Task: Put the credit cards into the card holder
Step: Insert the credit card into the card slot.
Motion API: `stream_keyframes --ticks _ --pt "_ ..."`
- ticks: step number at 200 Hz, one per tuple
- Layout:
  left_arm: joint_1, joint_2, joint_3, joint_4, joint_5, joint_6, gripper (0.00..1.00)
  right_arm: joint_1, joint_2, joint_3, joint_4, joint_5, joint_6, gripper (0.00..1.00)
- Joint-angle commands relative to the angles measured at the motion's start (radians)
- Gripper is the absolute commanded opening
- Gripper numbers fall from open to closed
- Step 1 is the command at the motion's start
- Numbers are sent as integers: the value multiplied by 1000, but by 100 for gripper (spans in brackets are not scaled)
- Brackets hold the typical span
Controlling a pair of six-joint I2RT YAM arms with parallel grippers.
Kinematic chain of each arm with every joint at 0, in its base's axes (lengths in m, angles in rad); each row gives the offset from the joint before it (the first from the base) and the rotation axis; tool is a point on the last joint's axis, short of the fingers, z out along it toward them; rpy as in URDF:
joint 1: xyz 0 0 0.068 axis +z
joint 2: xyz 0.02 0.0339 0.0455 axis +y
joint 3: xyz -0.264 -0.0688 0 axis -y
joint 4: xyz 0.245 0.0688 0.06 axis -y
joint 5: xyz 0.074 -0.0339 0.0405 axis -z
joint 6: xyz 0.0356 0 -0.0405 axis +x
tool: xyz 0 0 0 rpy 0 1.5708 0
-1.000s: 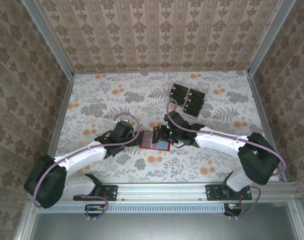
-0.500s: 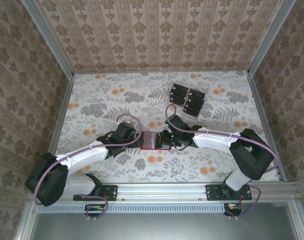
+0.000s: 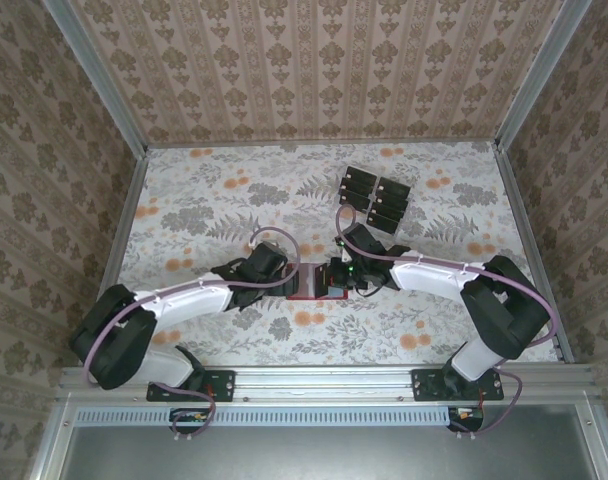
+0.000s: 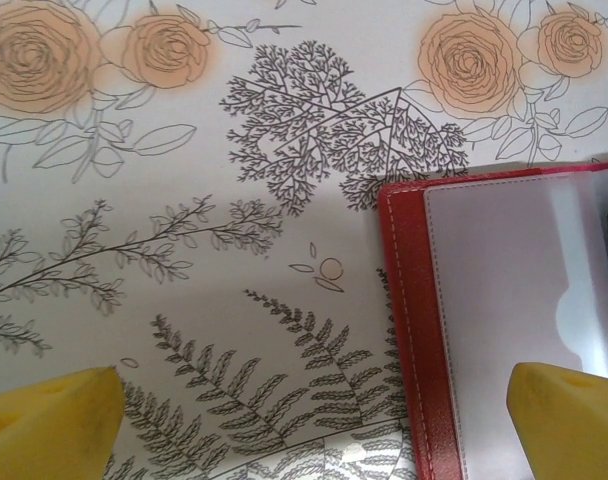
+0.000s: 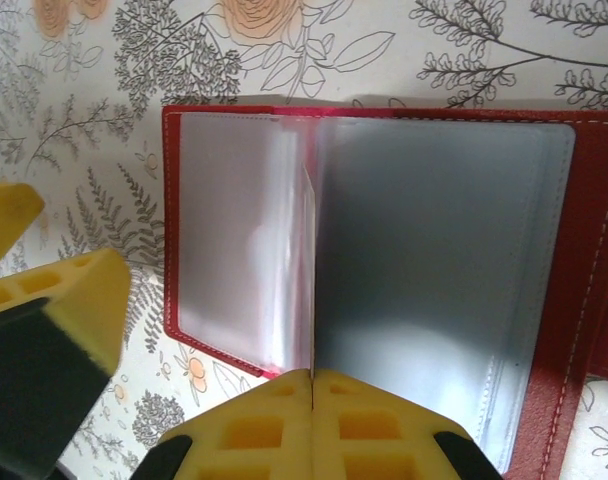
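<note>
The red card holder (image 3: 306,283) lies open on the flowered table, its pale clear pockets facing up (image 5: 434,260) (image 4: 514,270). My right gripper (image 3: 334,277) (image 5: 312,372) is shut on a thin dark credit card, which I see edge-on standing over the holder's middle fold (image 5: 310,250). My left gripper (image 3: 284,272) (image 4: 309,430) is open and straddles the holder's left edge, one yellow fingertip (image 4: 569,420) over the inside page and the other over the table. Several more dark credit cards (image 3: 374,197) stand in a group at the back.
Patterned walls and metal rails (image 3: 124,230) enclose the table on three sides. The two arms meet at the centre, with the bases at the near edge. My left gripper's yellow fingers (image 5: 64,300) sit close beside the holder in the right wrist view.
My left gripper has moved right up to the holder's edge. My right gripper has shifted right over the holder with the card, which now stands more upright.
</note>
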Motion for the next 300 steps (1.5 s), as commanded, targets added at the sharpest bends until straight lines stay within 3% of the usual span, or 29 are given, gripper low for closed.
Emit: stream_keyframes --ticks 1,70,185,300 --pt "-7 28 40 9 -15 30 100 -1 -68 1 7 -20 -3 0" --pt "-25 119 64 15 -40 45 100 -29 -152 -109 182 15 61 0" --pt "-41 122 21 -54 -99 8 100 -35 -88 -290 615 16 141 0" --pt "-42 104 1 -37 -99 -1 100 -14 33 -327 759 33 169 0"
